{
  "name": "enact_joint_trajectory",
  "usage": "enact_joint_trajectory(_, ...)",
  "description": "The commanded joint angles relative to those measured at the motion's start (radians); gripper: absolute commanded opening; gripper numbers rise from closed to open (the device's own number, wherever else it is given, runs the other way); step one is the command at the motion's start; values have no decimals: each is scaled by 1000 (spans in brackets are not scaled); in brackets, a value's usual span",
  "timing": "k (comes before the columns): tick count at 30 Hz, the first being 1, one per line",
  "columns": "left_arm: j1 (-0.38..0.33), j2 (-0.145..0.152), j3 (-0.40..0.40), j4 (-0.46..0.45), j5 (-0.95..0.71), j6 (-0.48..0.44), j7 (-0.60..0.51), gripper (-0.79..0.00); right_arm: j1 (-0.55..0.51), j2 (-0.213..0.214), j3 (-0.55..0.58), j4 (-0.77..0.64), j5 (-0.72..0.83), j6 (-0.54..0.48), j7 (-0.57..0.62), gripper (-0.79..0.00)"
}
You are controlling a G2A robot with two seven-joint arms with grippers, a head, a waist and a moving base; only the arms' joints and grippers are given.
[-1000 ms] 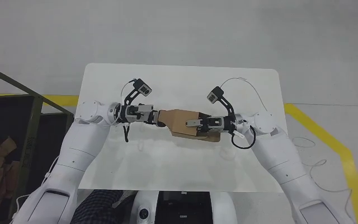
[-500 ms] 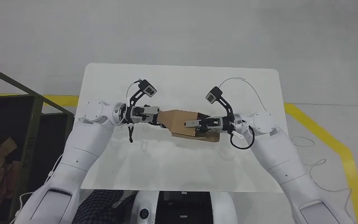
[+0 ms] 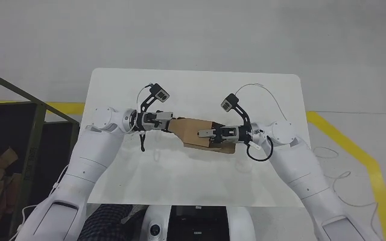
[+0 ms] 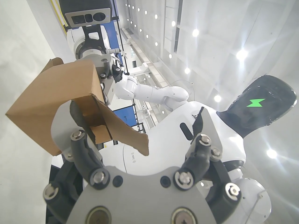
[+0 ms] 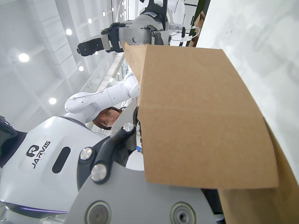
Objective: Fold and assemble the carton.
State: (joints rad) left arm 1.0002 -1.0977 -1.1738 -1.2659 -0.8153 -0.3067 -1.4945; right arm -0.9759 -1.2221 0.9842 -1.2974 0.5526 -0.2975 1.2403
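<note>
Fingers (image 4: pixel 197 150) of the left gripper (image 3: pixel 164 122) stand wide apart at the carton's (image 3: pixel 193 134) open left end, one tip tucked inside beside a loose flap. The right gripper (image 3: pixel 211 132) is clamped on the carton's right end, one finger lying along the top panel. The brown carton sits lengthwise left to right between the two grippers, over the middle of the white table (image 3: pixel 181 175). Beyond the table's far edge lies grey floor (image 3: pixel 193 36).
</note>
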Motion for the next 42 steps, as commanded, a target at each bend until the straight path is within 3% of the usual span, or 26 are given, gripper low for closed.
enact_joint_trajectory(1, 3, 0, -2, -4, 1, 1, 0, 0, 0, 0, 0, 0, 0, 0, 0, -785)
enact_joint_trajectory(19, 23, 3, -19, -36, 16, 9, 14, 0, -1, 0, 2, 4, -2, 0, -8, -785)
enact_joint_trajectory(33, 29, 11, -68, 33, -2, -13, 10, 0, -1, 4, 16, 16, -14, -3, -12, -785)
enact_joint_trajectory(42, 106, 26, -148, -75, -45, -23, 29, 0, -2, 8, 21, 17, -62, 4, -31, -785)
